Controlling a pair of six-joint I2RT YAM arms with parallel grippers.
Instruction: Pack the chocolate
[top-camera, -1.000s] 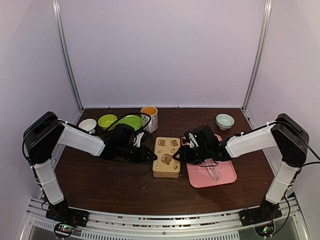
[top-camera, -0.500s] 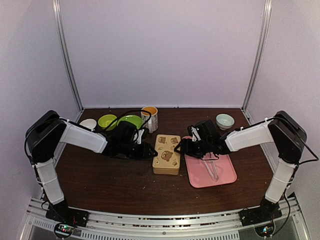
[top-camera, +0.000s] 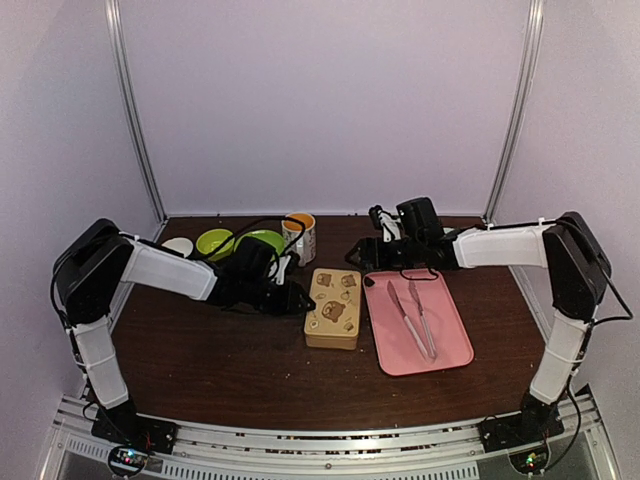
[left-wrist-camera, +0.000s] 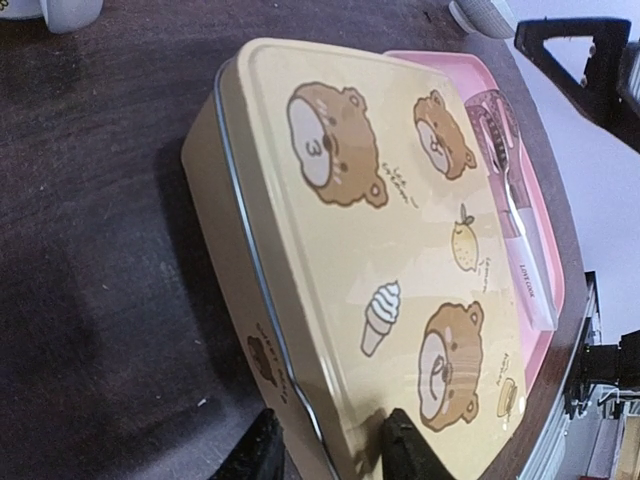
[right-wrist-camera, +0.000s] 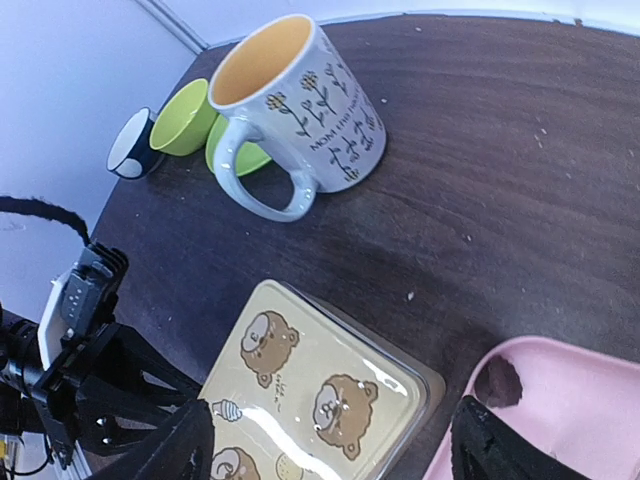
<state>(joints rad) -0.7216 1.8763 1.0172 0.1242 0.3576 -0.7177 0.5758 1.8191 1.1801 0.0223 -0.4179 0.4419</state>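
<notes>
Jaws on the right gripper (right-wrist-camera: 335, 430) gape wide, empty; the left gripper (left-wrist-camera: 330, 445) narrowly straddles the tan bear-printed tin (left-wrist-camera: 330, 250) rim, grip unclear. Chocolate unseen: probably light, slippery lumps, best pinched mid-body using the metal tongs (top-camera: 405, 312) on the pink tray.

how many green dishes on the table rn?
2. A small lime bowl at the back left; a larger green dish between it and the flowered mug, partly hidden. None else shows.

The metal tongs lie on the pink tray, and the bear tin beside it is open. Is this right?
No: the bear tin is closed, as the left wrist view shows. The metal tongs do lie on the pink tray beside it.
</notes>
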